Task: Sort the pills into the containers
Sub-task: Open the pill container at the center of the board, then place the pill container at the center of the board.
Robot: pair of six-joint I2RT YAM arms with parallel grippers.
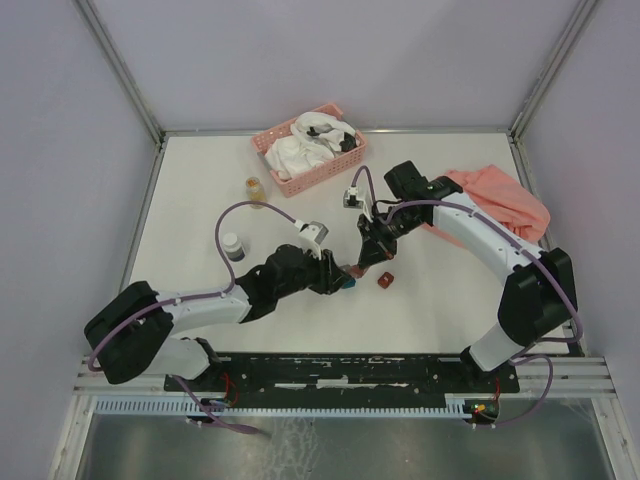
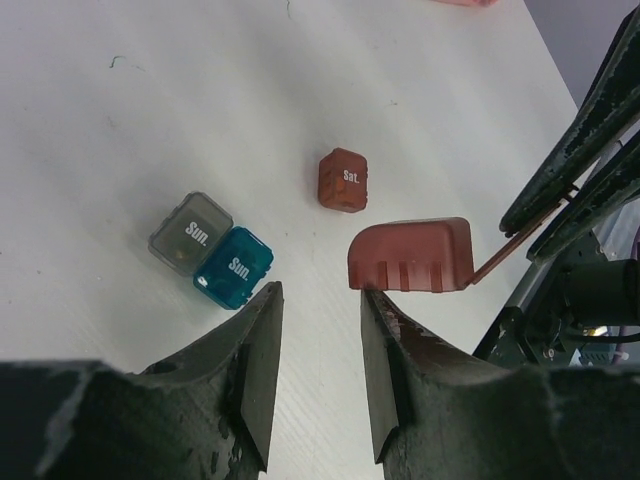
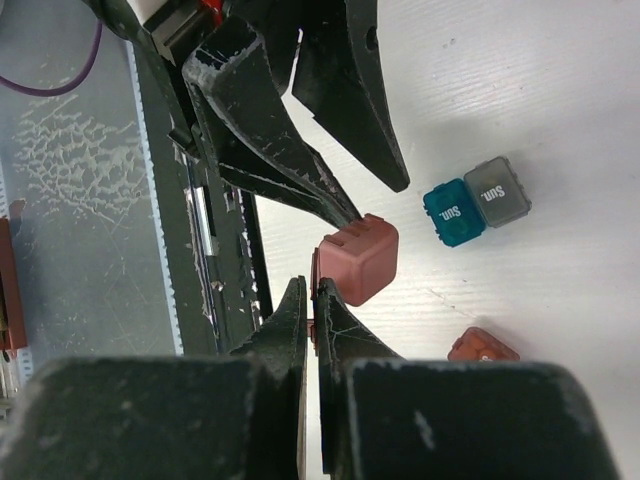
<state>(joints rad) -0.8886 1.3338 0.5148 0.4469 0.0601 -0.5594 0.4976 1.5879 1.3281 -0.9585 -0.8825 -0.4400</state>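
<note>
I count four little boxes: a dark red box, a second dark red box, one grey box and one teal box. I see two jars, an amber jar and a white-capped jar. There is one pink basket and one salmon cloth.

Robot lab: alu-frame test cell.

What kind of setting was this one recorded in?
Probably a robot test cell: a white table boxed in by plain panels on metal posts, a left arm and right arm bolted to a rail at its near edge, a pink basket as prop.
</note>
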